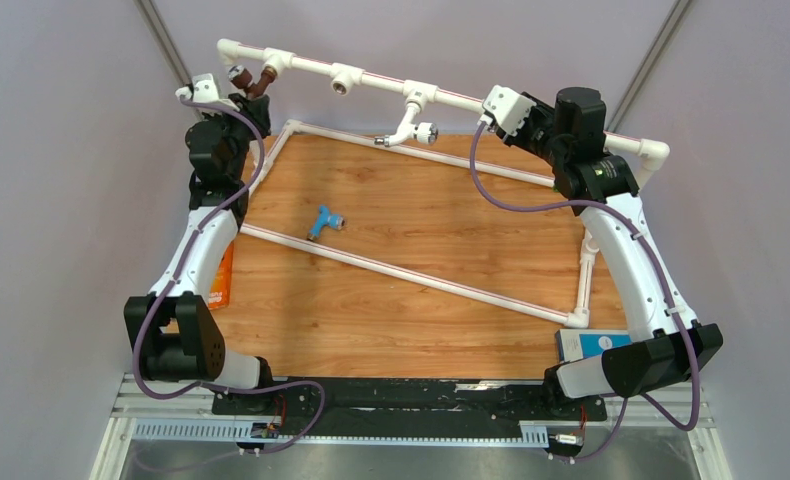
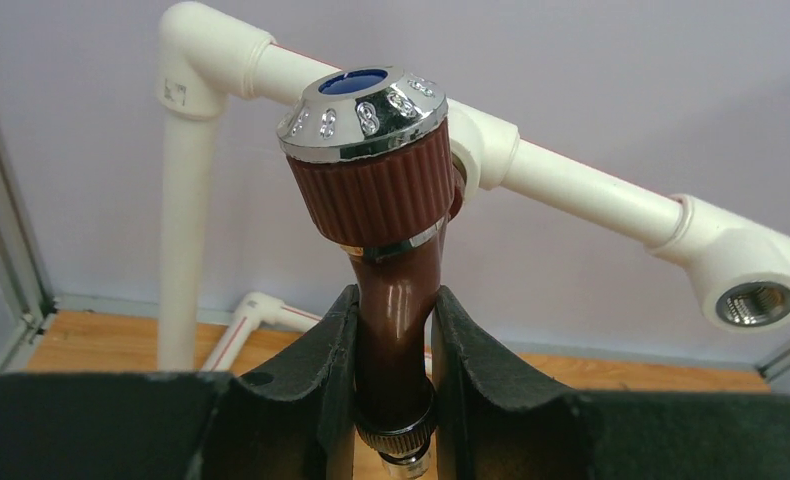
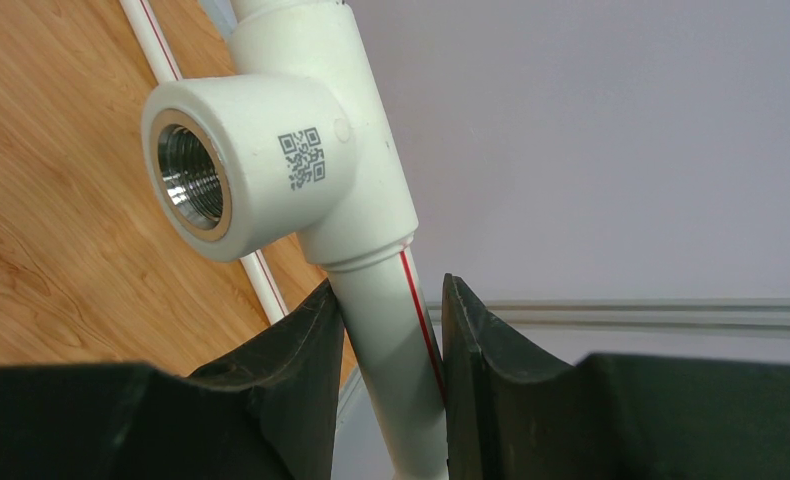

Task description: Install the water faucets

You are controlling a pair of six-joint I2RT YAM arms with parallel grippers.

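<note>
My left gripper (image 1: 249, 90) is shut on the spout of the dark brown faucet (image 1: 262, 81), holding it against the leftmost tee of the white pipe frame (image 1: 371, 80). In the left wrist view the faucet (image 2: 396, 310) stands between my fingers (image 2: 326, 370), and its ribbed chrome-capped handle (image 2: 366, 110) hides the joint. My right gripper (image 1: 489, 108) is shut on the frame's top pipe (image 3: 396, 340), beside an empty threaded tee socket (image 3: 196, 180). A white faucet (image 1: 411, 125) hangs from the third tee. A light blue faucet (image 1: 323, 222) lies on the table. The green faucet is out of view.
The frame's lower pipes (image 1: 411, 272) lie across the wooden table (image 1: 421, 220). An empty tee socket (image 1: 346, 80) sits between the brown and white faucets and also shows in the left wrist view (image 2: 756, 300). An orange object (image 1: 223, 275) lies at the left edge and a blue-and-white box (image 1: 591, 345) at the right.
</note>
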